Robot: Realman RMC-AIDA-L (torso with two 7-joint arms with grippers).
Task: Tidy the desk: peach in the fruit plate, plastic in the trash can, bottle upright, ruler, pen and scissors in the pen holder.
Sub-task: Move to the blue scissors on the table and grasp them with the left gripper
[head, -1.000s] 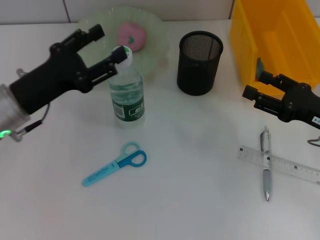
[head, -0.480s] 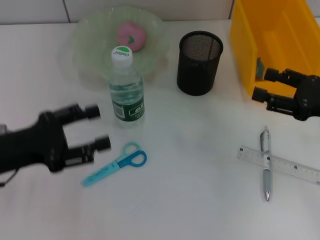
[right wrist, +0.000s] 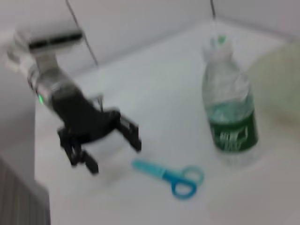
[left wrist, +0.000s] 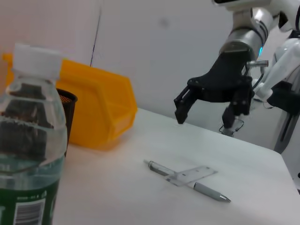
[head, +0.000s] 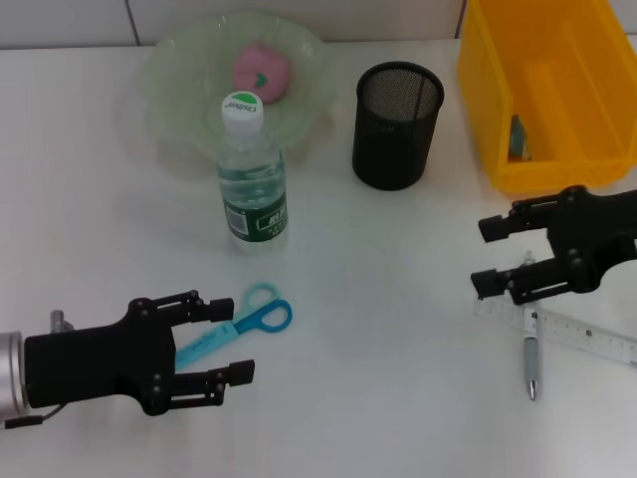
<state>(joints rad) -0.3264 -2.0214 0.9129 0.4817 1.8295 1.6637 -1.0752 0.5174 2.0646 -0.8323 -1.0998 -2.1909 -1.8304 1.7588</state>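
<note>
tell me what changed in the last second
The left hand moved away from the water bottle's cap and dropped toward the blue scissors, open. The right hand left the yellow bin for the pen and ruler. Objects stayed put.

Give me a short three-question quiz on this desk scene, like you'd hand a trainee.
1. True or false: the clear plastic water bottle with the green label stands upright.
2. Which item lies nearest the open left gripper? A) silver pen B) blue-handled scissors C) black mesh pen holder
3. Fill in: the pink peach sits in the pale green glass ____.

Key
1. True.
2. B; the scissors lie below its fingers, not yet gripped.
3. Fruit plate.

The open right gripper hovers over the pen and the clear plastic ruler.
</note>
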